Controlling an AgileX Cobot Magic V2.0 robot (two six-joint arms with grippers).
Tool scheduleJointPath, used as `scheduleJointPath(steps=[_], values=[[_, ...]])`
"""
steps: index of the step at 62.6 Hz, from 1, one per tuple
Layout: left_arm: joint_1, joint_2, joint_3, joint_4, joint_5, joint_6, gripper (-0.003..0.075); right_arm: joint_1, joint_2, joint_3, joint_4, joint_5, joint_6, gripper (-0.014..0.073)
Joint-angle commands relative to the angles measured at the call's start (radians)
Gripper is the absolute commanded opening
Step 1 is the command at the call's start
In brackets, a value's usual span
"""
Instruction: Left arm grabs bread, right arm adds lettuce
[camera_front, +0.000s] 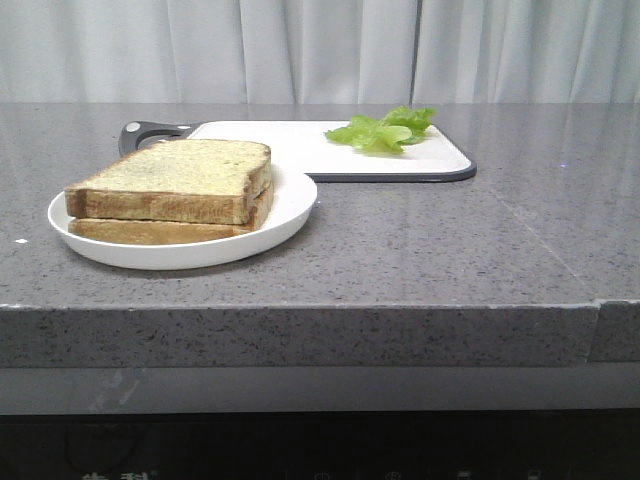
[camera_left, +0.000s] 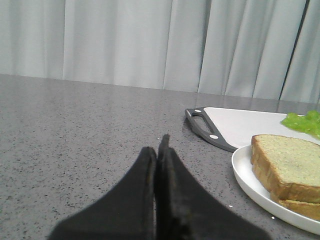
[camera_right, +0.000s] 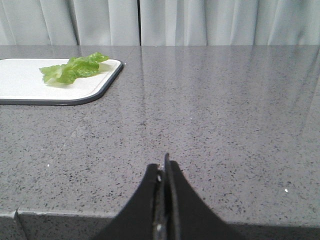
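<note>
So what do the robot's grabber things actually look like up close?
Both look alike. The left gripper and the right gripper each have two matte black fingers, broad at the base and tapering to a thin wedge tip. No cables, markings or coloured parts show. The arms themselves are out of view.

From my feed, the bread is a thick square toast slice, golden-brown crust with a pale yellowish face, lying flat on top of a second slice on a white plate. The lettuce is a small ruffled bright-green bunch on the white cutting board behind it.
</note>
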Motion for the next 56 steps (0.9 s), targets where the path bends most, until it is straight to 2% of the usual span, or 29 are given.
scheduleJointPath(steps=[1,56], values=[[0.003,-0.019,0.005,0.001,-0.081,-0.009,-0.0020,-0.006,-0.022,-0.003,-0.008,-0.087,0.000,-0.0118],[0.003,-0.019,-0.024,0.001,-0.114,-0.009,-0.0020,-0.006,-0.022,-0.021,0.002,-0.094,0.002,-0.0118]])
